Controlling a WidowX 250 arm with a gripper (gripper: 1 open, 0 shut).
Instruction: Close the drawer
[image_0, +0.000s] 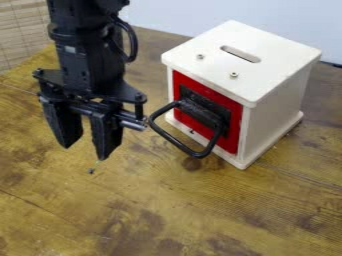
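The red-fronted drawer (233, 105) is to the right of my claw (83, 143) in the view, near but apart from it. It sits in the front of a white cube box (254, 72), which rests on a brown wooden surface (154, 210). My claw points down, its two fingers spread apart with a gap between them.

The drawer's front is red around a dark recessed centre, and a large black rounded loop handle (167, 128) juts out from it, slanting toward my side. The box's white top has a slot and two small round fittings.

My arm (91, 45) is cut off by the upper edge. The dark centre is hard to make out behind the handle, and I cannot see inside the drawer.
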